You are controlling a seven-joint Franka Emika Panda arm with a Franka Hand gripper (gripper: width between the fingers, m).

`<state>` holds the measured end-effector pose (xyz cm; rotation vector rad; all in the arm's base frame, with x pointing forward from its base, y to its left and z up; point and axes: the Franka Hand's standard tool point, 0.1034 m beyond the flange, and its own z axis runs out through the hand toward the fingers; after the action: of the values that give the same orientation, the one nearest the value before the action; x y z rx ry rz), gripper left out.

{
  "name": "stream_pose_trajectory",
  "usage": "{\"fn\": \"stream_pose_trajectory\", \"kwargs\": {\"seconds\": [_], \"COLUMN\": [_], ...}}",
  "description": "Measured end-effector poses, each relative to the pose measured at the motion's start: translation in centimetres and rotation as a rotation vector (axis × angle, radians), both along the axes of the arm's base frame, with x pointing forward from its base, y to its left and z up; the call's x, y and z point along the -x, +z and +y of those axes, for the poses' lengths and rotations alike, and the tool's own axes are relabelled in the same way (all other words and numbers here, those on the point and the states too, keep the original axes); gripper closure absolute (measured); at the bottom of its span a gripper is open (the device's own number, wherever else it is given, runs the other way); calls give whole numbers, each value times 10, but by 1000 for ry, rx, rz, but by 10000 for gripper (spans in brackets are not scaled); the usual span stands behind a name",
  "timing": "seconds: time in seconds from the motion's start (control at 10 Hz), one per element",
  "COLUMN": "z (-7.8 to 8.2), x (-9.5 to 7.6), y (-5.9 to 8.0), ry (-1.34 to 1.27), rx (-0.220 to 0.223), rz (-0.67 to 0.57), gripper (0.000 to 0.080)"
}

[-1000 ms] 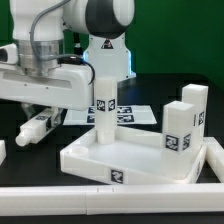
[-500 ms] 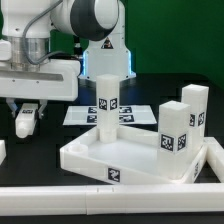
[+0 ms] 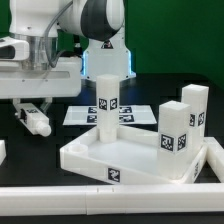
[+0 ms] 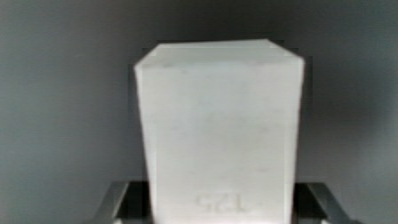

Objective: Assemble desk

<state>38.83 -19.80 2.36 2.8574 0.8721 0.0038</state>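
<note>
The white desk tabletop panel point(image 3: 120, 150) lies upside down in the middle, rim up. Three white tagged legs stand upright in its corner sockets: one at the back point(image 3: 107, 100) and two at the exterior view's right point(image 3: 177, 130) point(image 3: 194, 108). My gripper point(image 3: 33, 112) hangs above the table at the exterior view's left, apart from the panel. It is shut on a fourth white leg point(image 3: 38, 121), which sits tilted in it. In the wrist view this leg point(image 4: 217, 110) fills the middle, clamped between the dark fingers point(image 4: 128, 198) of my gripper point(image 4: 217, 200).
The marker board point(image 3: 78, 116) lies flat behind the panel. A long white border rail point(image 3: 100, 196) runs along the front. A small white piece point(image 3: 2, 150) shows at the exterior view's left edge. The arm's base point(image 3: 105, 45) stands behind the panel.
The wrist has turned with the leg in it. The held leg's free end swung from pointing down-left to down-right, and the hand stayed at about the same height.
</note>
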Motion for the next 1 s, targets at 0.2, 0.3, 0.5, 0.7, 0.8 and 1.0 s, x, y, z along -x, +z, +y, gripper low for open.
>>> {"fn": "stream_pose_trajectory", "kwargs": {"seconds": [0.2, 0.3, 0.5, 0.7, 0.8, 1.0], "z": [0, 2, 37, 39, 38, 38], "x": [0, 0, 4, 4, 5, 5], "y": [-2, -2, -4, -5, -5, -6], "ry": [83, 134, 165, 265, 321, 465], "rx": [3, 3, -93, -80, -78, -70], "rz": [18, 31, 134, 132, 142, 164], "gripper": [511, 511, 511, 511, 511, 511]}}
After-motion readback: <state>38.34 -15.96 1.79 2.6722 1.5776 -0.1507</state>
